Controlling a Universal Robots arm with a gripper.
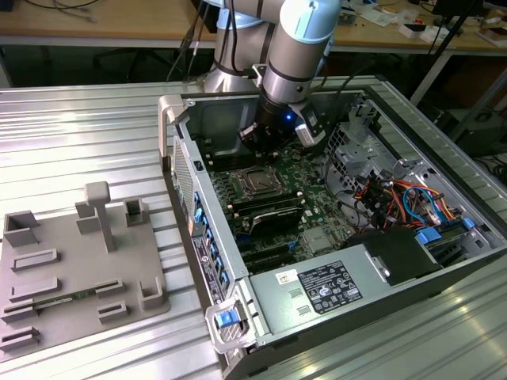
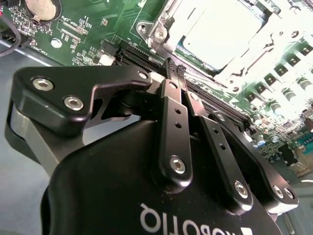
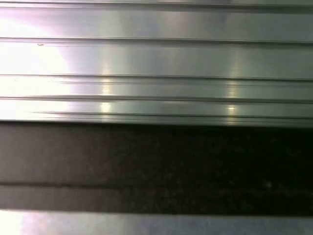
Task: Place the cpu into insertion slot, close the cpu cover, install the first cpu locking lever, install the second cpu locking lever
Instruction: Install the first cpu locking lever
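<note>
The cpu sits in its slot at 6 o'clock from the pinched-shut, empty pincer, which could scrape the board if it drops crooked.

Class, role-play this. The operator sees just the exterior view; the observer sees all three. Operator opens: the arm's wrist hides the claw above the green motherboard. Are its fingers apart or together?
Observer: Together. In the second wrist view the black claw has its fingertips meeting, with nothing between them.
Operator: From here the socket is just a small square. Is the chip in it?
Observer: Yes. The second wrist view shows the small flat square chip with a dull silver metal top lying in the socket. The thin silvery metal hinged frame appears to be down around its edges.
</note>
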